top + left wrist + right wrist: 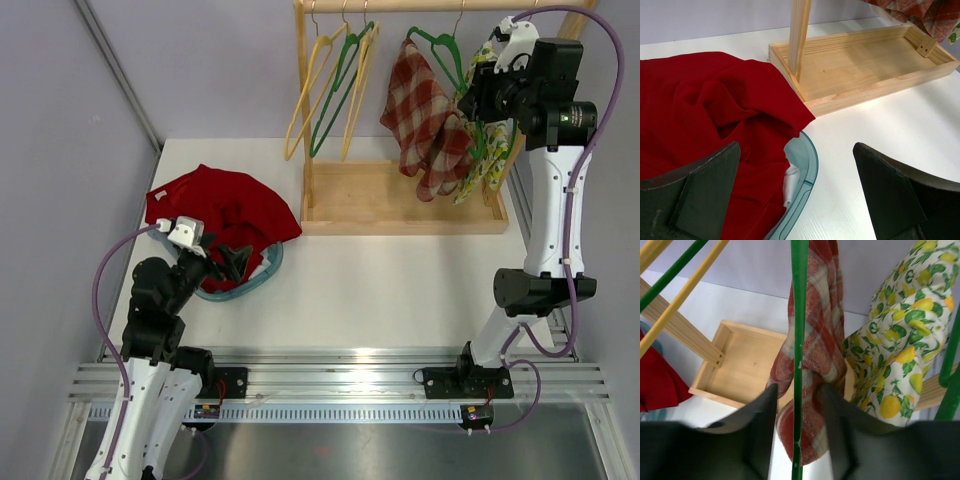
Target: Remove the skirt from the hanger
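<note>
While my right arm reaches up to the rack at about one o'clock on the table [400, 290], my right gripper [800, 392] straddles the thin bar of a green hanger [799, 315]. Its fingers stand apart, one on each side of the bar, with a sliver of space showing on both sides, so nothing is clamped. The plaid skirt [822, 330] hangs on the rack just behind that bar, draped in red and cream folds above the wooden tray [865, 75]. A lemon-print garment [900, 340] hangs right beside it, toward three o'clock, on its own green hanger.

My left gripper [796, 160] sits well above the table at around nine o'clock, fingers spread wide and empty. Just ahead of it, toward eleven o'clock, a red garment [700, 100] lies in a crumpled heap, partly covering a teal basket [807, 165] that rests on the tabletop. The heap's far edge touches the corner of the tray. At twelve o'clock, yellow hangers [305, 90] dangle bare from the rail.
</note>
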`<state>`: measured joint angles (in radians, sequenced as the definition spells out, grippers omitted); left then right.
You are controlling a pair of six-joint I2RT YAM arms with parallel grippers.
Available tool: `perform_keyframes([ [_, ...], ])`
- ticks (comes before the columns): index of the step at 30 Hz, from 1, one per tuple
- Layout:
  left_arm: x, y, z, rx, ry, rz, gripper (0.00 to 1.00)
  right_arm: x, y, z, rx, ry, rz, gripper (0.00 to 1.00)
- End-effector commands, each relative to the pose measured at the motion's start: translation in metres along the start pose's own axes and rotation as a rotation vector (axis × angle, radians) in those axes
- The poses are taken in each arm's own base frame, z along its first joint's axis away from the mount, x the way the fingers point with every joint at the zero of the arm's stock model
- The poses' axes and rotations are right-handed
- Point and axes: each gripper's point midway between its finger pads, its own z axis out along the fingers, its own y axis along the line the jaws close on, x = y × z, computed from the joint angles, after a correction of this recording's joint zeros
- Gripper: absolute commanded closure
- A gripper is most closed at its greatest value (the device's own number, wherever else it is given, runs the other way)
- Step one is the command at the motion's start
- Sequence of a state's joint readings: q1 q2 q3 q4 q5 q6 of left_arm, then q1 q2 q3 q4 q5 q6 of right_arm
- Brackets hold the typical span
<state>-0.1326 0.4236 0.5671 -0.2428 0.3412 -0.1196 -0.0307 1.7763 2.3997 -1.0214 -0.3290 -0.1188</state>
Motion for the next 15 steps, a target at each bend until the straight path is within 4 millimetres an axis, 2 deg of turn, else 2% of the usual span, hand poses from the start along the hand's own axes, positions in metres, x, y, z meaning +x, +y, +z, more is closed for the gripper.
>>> perform_keyframes([
  [1,-0.007,-0.004,0.000,0.024,-0.030,0.026,0.01,-0.022,-0.009,-0.003,0.089,-0.067,-0.072,0.58],
  [3,-0.008,-0.005,-0.001,0.024,-0.032,0.027,0.01,-0.025,-0.014,-0.003,0.111,-0.072,-0.081,0.68],
  [4,-0.007,-0.004,-0.001,0.022,-0.030,0.026,0.01,-0.026,-0.001,0.002,0.088,-0.073,-0.101,0.73],
  [8,-0.007,-0.005,-0.001,0.024,-0.030,0.026,0.01,-0.026,-0.001,0.004,0.098,-0.072,-0.110,0.92],
  [11,-0.007,-0.005,0.000,0.027,-0.030,0.026,0.01,-0.024,-0.001,0.007,0.092,-0.062,-0.111,0.98],
  [14,-0.007,-0.006,0.000,0.033,-0.029,0.026,0.01,-0.020,0.000,0.013,0.079,-0.048,-0.108,0.98],
  [15,-0.007,-0.006,0.000,0.036,-0.029,0.026,0.01,-0.018,0.000,0.016,0.076,-0.042,-0.108,0.94],
])
